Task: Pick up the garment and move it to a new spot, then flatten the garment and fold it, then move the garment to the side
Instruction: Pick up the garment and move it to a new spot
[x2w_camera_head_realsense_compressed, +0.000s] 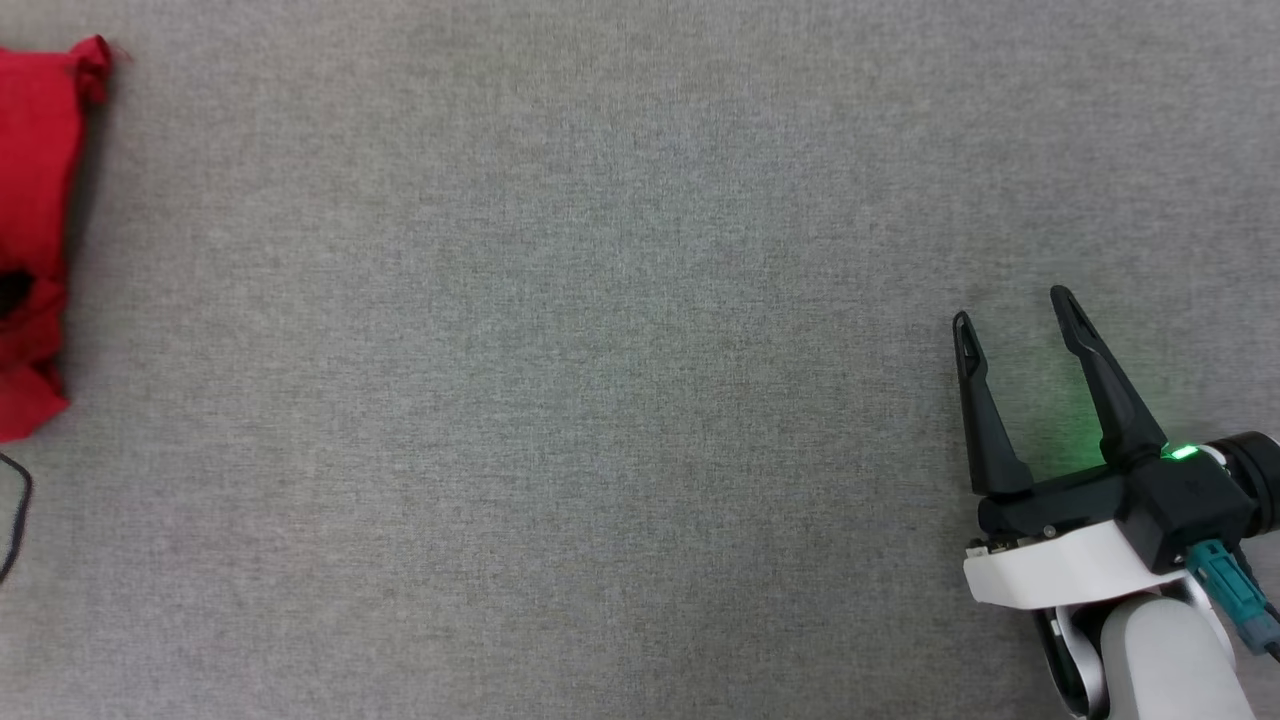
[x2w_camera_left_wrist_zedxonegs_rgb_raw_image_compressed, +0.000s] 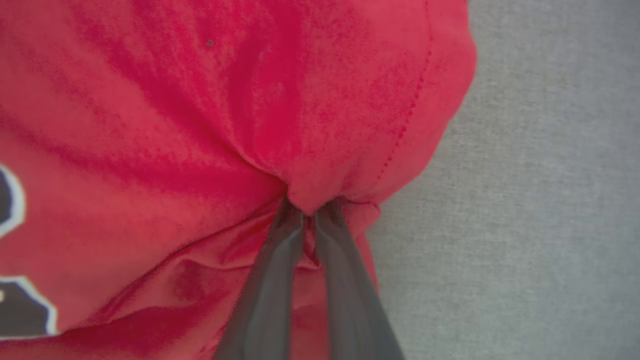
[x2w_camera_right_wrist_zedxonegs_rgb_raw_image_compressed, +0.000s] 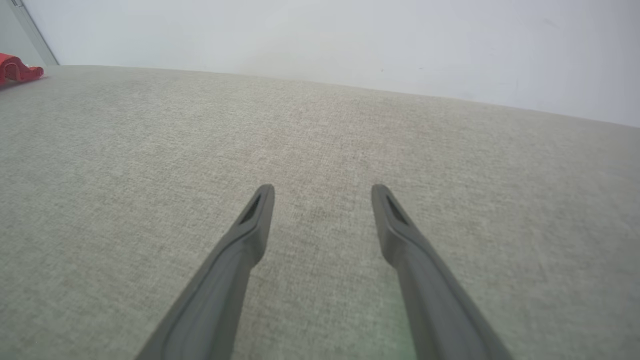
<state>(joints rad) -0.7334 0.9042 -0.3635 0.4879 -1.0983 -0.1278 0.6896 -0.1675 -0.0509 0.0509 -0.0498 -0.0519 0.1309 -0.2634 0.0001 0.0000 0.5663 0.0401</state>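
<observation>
A grey woven surface (x2w_camera_head_realsense_compressed: 600, 350) spreads across the head view. At its far left edge lies the garment (x2w_camera_head_realsense_compressed: 35, 230), a bunched heap of red cloth cut off by the frame, with a thin black cable (x2w_camera_head_realsense_compressed: 15, 510) curling just below it. At the lower right, the right gripper (x2w_camera_head_realsense_compressed: 1012, 308) hovers over bare fabric, its two dark fingers spread wide with nothing between them; a small green light (x2w_camera_head_realsense_compressed: 1183, 454) glows at its base.

In the left wrist view, the left gripper (x2w_camera_left_wrist_zedxonegs_rgb_raw_image_compressed: 308, 212) has its fingers pinched nearly together on a gathered fold of the garment (x2w_camera_left_wrist_zedxonegs_rgb_raw_image_compressed: 200, 125) (part of a black numeral edged in white shows at the left).

The right wrist view looks along the right gripper (x2w_camera_right_wrist_zedxonegs_rgb_raw_image_compressed: 322, 190), parted and empty above the surface, towards a pale wall (x2w_camera_right_wrist_zedxonegs_rgb_raw_image_compressed: 350, 40). The garment (x2w_camera_right_wrist_zedxonegs_rgb_raw_image_compressed: 17, 70) is a small red shape at the far upper left, well apart from those fingers.
</observation>
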